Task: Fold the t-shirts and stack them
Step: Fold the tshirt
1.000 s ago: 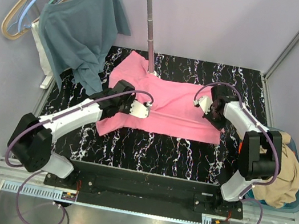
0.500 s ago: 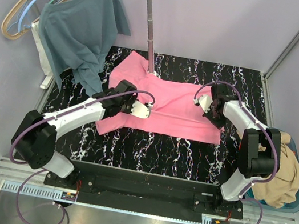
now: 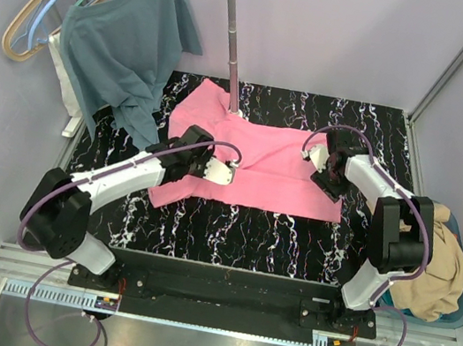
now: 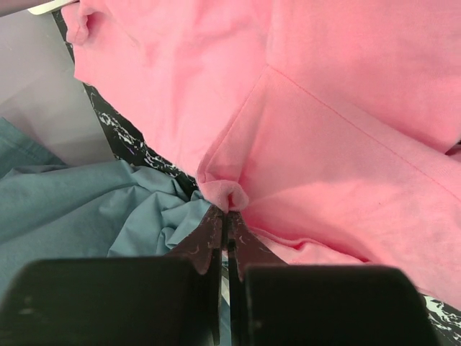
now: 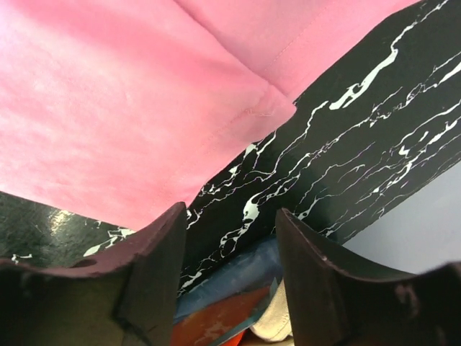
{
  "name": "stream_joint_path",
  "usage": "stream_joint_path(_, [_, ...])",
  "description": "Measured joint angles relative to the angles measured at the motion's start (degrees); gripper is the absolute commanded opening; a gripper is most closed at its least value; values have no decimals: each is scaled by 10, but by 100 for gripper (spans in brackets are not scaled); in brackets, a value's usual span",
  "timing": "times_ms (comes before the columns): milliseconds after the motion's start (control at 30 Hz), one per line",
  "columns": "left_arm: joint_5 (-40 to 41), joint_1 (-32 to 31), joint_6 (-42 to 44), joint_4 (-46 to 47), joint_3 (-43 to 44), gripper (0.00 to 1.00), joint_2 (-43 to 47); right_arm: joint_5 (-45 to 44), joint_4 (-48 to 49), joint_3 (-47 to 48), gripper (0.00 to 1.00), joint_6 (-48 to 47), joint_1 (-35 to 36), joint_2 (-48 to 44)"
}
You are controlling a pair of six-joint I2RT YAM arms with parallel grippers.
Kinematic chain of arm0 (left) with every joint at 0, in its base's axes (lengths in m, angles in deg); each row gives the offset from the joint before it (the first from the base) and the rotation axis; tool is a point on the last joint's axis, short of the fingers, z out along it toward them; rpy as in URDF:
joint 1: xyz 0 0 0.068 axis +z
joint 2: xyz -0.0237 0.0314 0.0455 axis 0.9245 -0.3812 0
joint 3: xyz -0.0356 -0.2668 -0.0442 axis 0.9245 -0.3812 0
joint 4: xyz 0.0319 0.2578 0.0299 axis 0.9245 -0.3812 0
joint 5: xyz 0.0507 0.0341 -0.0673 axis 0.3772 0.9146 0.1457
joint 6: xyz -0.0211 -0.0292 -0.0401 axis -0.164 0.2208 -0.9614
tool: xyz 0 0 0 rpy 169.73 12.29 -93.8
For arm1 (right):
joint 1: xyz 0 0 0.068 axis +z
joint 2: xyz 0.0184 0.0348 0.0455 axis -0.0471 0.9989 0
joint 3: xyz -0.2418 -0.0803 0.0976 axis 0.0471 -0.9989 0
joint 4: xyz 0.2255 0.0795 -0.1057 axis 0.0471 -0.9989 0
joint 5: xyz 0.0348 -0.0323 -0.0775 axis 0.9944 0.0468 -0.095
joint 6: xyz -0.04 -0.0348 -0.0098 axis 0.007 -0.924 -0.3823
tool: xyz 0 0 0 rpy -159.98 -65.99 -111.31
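A bright pink t-shirt lies spread on the black marbled table, one sleeve reaching up-left. My left gripper is over its left half. In the left wrist view this gripper is shut on a small pinch of pink t-shirt fabric. My right gripper hovers at the shirt's right edge. Its jaws stand open with nothing between them, and the shirt's corner lies flat on the table just beyond. A tan-beige t-shirt is heaped in a blue basket at the right.
A dusty teal shirt hangs from a hanger on the rack at the back left, its hem draping onto the table beside the pink sleeve. The rack's metal pole stands behind the pink shirt. Something orange shows in the basket.
My right gripper has opened and let go of the pink shirt's right edge. The left gripper has shifted slightly right, still pinching the fabric.
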Motion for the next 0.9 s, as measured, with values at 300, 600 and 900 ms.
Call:
stream_joint_path(300, [9,-4,2,19,0,0,-24,-9,15,-11,72,24,0,0])
stream_joint_path(600, [27,-5,26,41,18,0,-76,-9,24,-49,73,36,0,-1])
stream_joint_path(900, [41,-18,52,57,74,0,-100,-9,30,-58,74,41,0,-1])
